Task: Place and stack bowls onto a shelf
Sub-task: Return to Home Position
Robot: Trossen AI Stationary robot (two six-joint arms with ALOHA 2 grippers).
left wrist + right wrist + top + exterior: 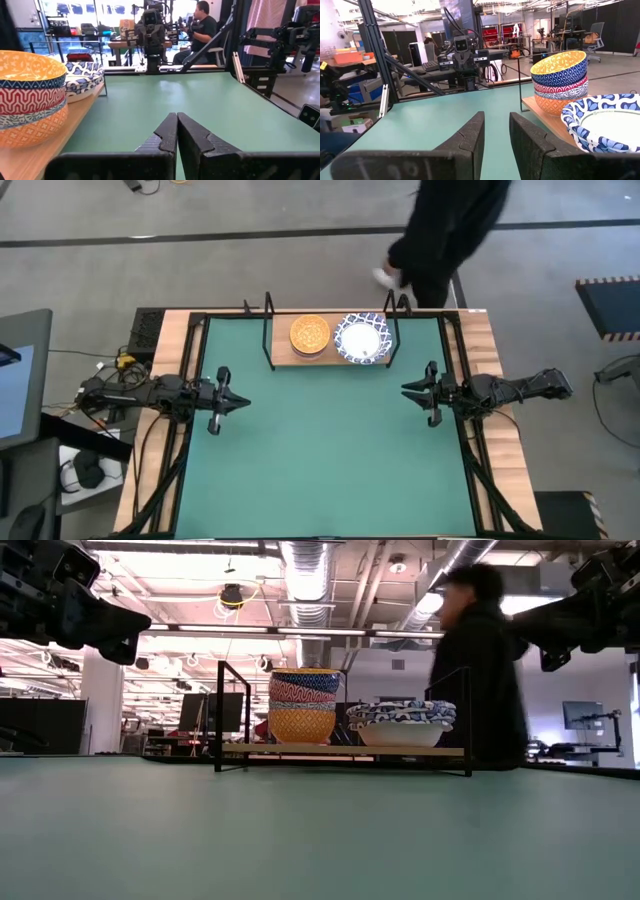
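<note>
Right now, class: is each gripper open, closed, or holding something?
Left gripper: closed, holding nothing.
Right gripper: slightly open, holding nothing.

Readable text: none in any of the four views.
White bowl [615,127], lower right of the right wrist view: a thin line of small print runs along the inside wall, too small to make out.
Room behind the table: no sign, number or brand is legible.
</note>
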